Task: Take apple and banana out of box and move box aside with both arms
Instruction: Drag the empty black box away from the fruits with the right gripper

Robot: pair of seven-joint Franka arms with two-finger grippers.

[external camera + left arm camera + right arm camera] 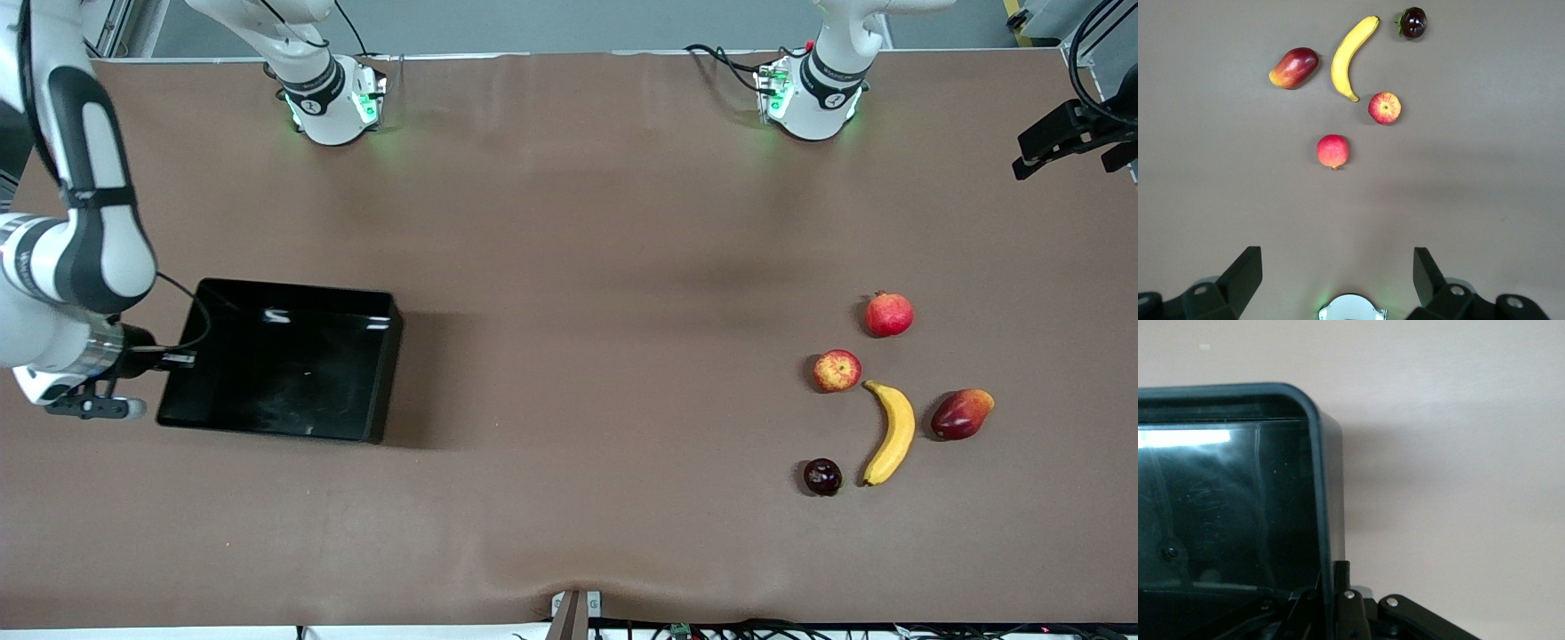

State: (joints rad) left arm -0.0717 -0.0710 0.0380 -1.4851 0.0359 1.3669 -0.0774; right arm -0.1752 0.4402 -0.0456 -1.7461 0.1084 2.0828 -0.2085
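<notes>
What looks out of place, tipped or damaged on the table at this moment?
Nothing stands out. The glossy black plastic tray sits empty, its wall pinched by the shut right gripper. The yellow banana and blotchy red-and-yellow apple lie intact. The left gripper waits open above the table.

White jointed arms (71, 240), black bands, green-lit round bases (333, 111), black cables

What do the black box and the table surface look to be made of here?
The box: seemingly hard plastic, glossy black, since its floor mirrors a bright light streak and its rim is thin with rounded corners. The table: probably a soft matte brown mat or cloth; it gives no glare and ripples slightly near the edge closest to the front camera.
</notes>
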